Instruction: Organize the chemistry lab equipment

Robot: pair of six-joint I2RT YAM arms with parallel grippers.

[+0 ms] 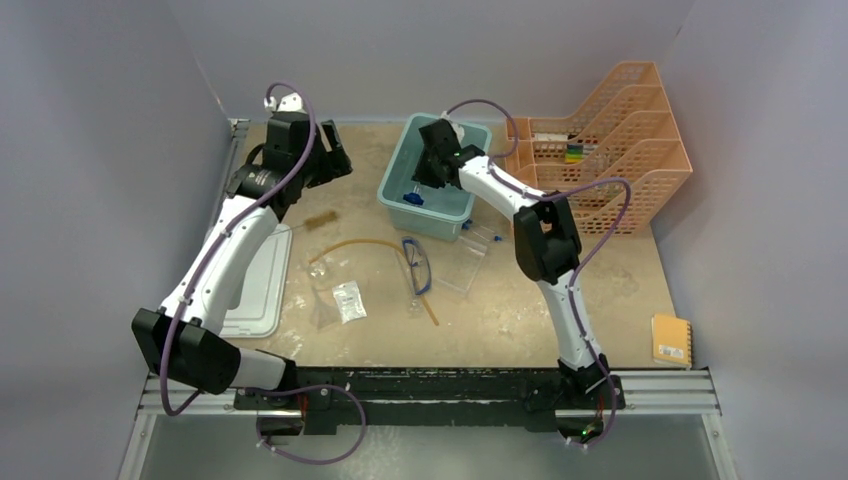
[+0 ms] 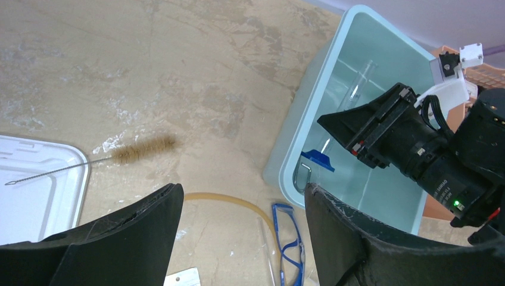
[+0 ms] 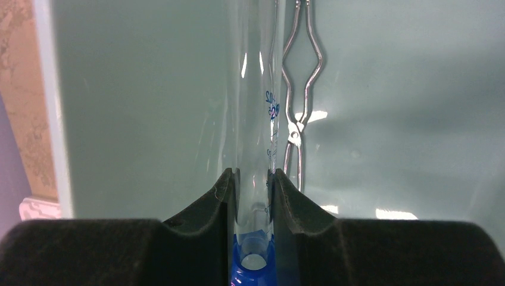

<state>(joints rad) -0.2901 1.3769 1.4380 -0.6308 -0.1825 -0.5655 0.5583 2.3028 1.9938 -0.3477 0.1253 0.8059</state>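
Right end effector [image 3: 253, 176]: gripping narrowly on a clear cylinder [image 3: 253, 89] above its blue base, holding it inside the bin [image 1: 395, 172], apparently for setting down beside the tongs [image 3: 298, 89].
Left end effector [image 2: 243, 190]: gaping wide, empty, hovering near the brush [image 2: 143, 149], likely the next pick.
Lying loose on the mottled tan tabletop [image 1: 500, 310]: goggles [image 1: 418, 265], hose [image 1: 370, 243], packets [image 1: 349, 300].
Enclosing: plain grey walls.
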